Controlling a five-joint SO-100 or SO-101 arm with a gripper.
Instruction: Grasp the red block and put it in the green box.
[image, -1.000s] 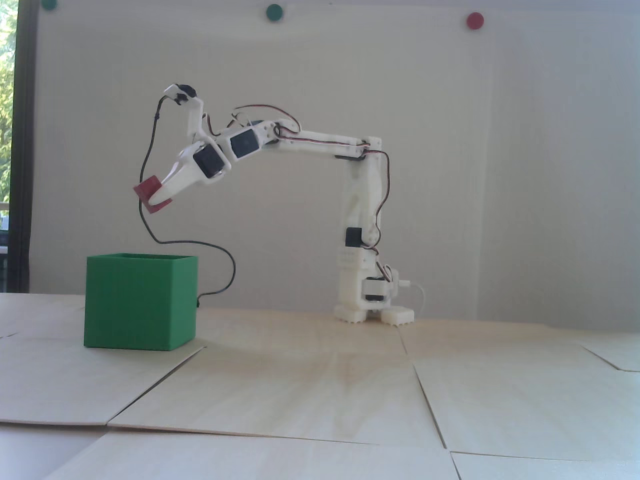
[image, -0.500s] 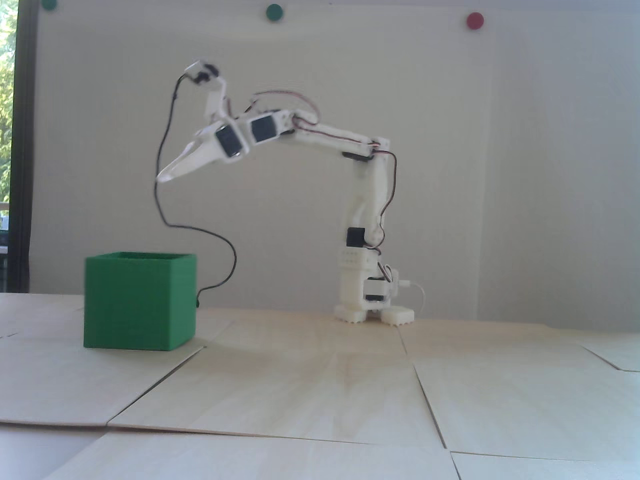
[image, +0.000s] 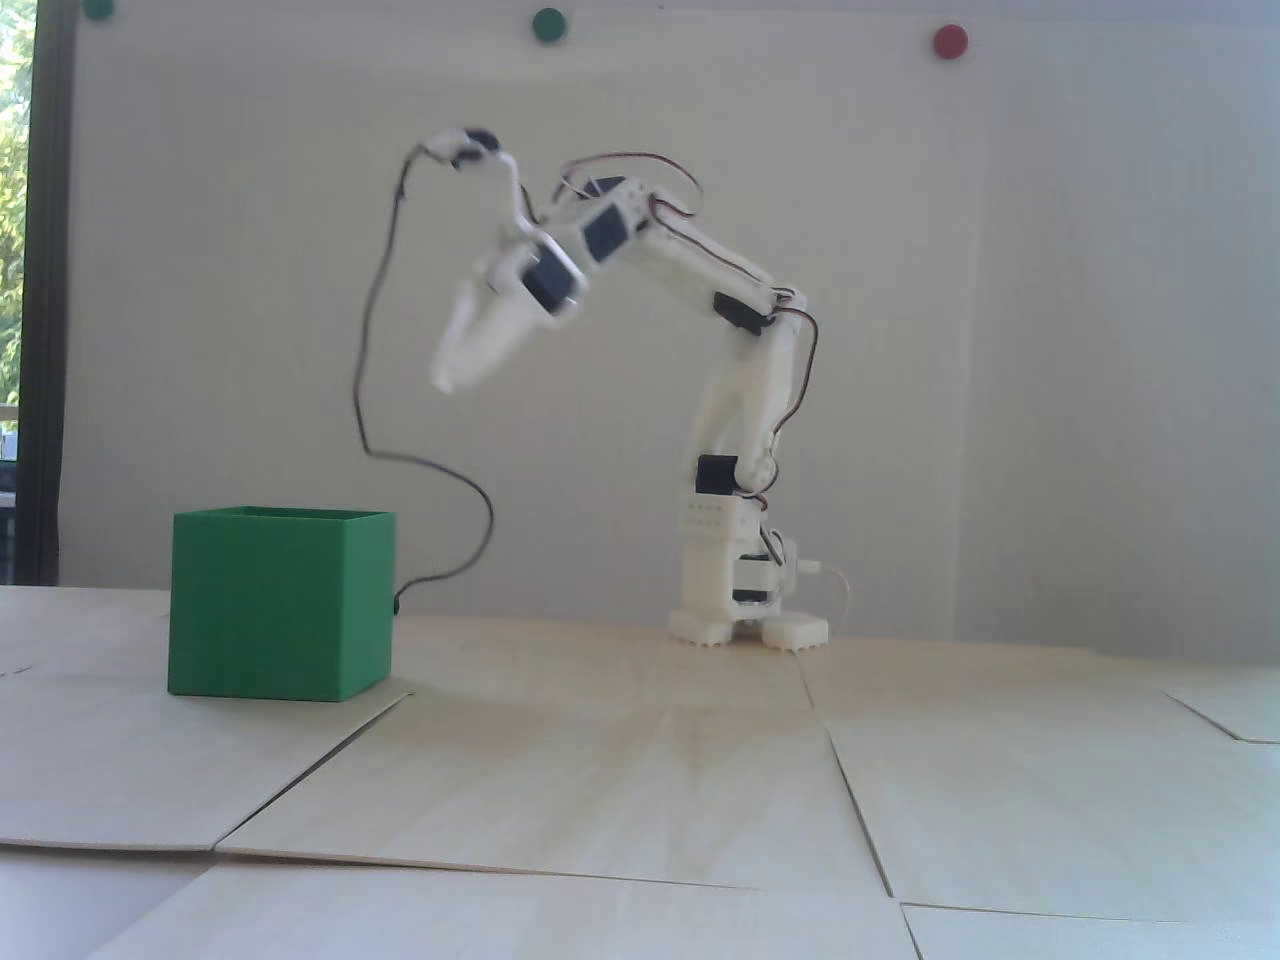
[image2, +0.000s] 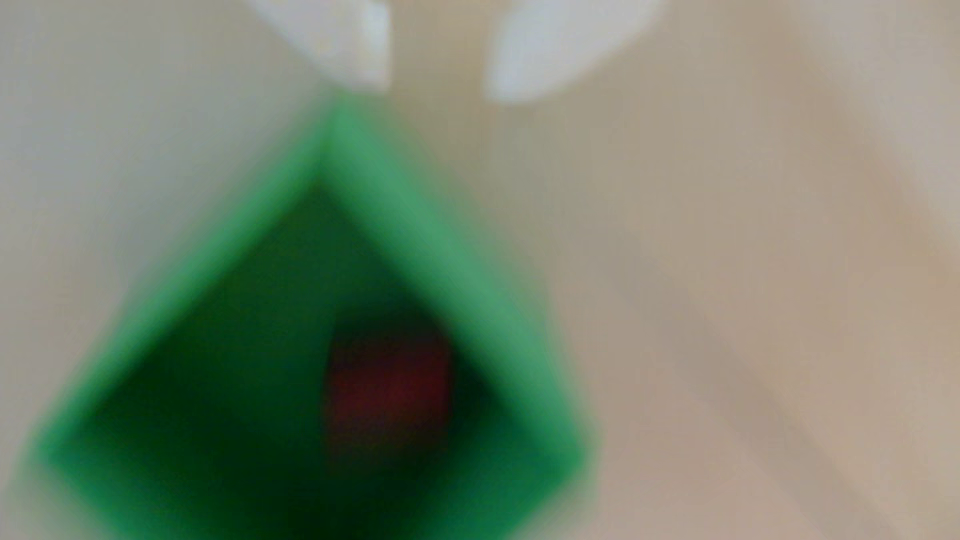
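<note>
The red block (image2: 389, 394) lies inside the green box (image2: 457, 249), on its dark floor; only the blurred wrist view shows it. In the fixed view the green box (image: 280, 610) stands on the table at the left and its walls hide the block. My gripper (image: 445, 380) hangs high above the table, up and to the right of the box, blurred by motion. In the wrist view my gripper (image2: 439, 91) enters from the top edge. A bare gap shows between its two white fingertips (image2: 524, 67), so it is open and holds nothing.
The white arm's base (image: 745, 625) stands at the back of the pale wooden table (image: 640, 780). A black cable (image: 470, 500) loops from the wrist camera down to the table just right of the box. Green and red dots (image: 948, 40) mark the wall.
A few seconds ago the gripper held the red block above the box. It has let the block go, and the arm has since pulled up and back to the right, away from the box.
</note>
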